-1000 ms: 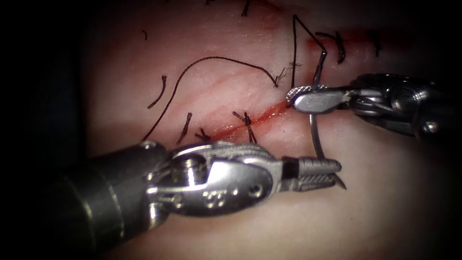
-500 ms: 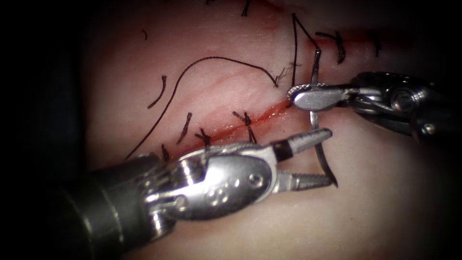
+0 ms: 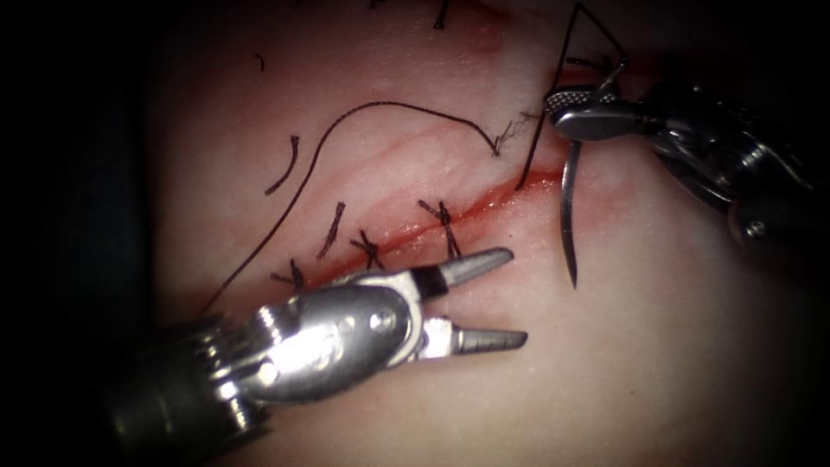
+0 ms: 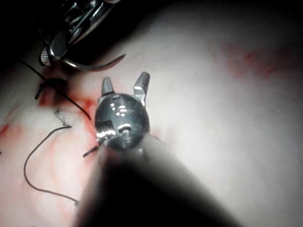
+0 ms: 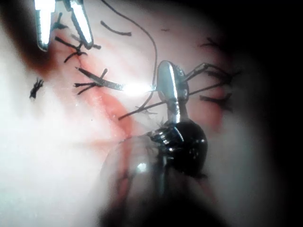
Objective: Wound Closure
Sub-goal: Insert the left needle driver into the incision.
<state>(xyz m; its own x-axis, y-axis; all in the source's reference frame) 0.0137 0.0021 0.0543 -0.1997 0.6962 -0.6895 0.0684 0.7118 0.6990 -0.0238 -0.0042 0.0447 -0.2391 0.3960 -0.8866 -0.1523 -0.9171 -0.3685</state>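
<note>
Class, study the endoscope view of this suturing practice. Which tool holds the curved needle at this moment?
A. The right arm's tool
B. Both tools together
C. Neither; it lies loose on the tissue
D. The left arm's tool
A: the right arm's tool is shut on the needle near its thread end, the needle hanging free above the tissue, while the left arm's tool is open and holds nothing.

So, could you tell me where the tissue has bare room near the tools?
Bare tissue lies right of the left tool, whose jaws are open and empty, below the needle held near its tail by the right tool. Crowded: stitches and thread along the cut.
</note>
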